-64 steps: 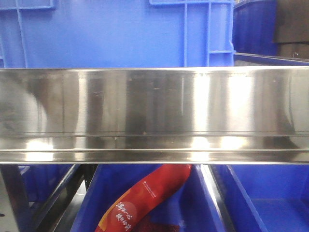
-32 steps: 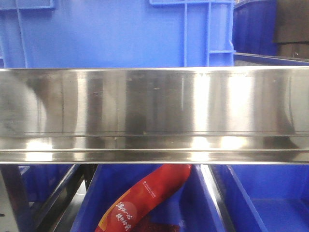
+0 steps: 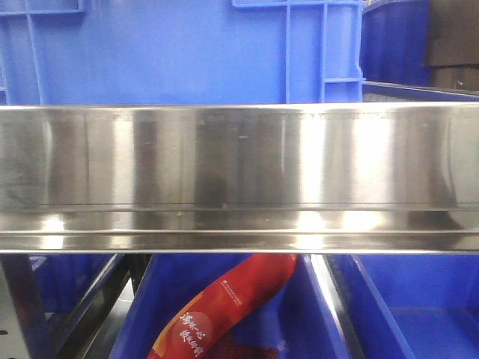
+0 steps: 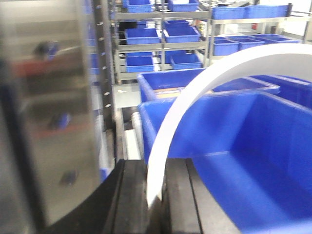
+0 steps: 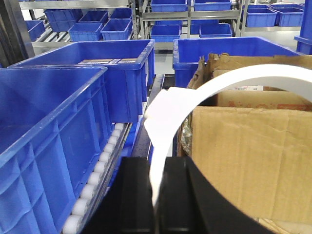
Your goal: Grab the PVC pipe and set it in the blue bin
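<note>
The left hand [image 4: 156,170] is shown as two matte black, flat-topped finger blocks with rounded outer shoulders, somewhat blurred. The right hand [image 5: 157,168] is built alike, smooth and unmarked. A white curved band [image 4: 179,105] is seen between each pair; its ownership cannot be determined.

The left gripper [image 4: 156,200] shows only its two black fingers [image 4: 130,195] at the bottom of its wrist view. They are drawn close, with a narrow slit between them from which a white band [image 4: 195,92] curves upward. The right gripper [image 5: 158,200] looks alike: black fingers [image 5: 137,192] nearly together, with a white band [image 5: 234,78] arcing out of the slit.
</note>
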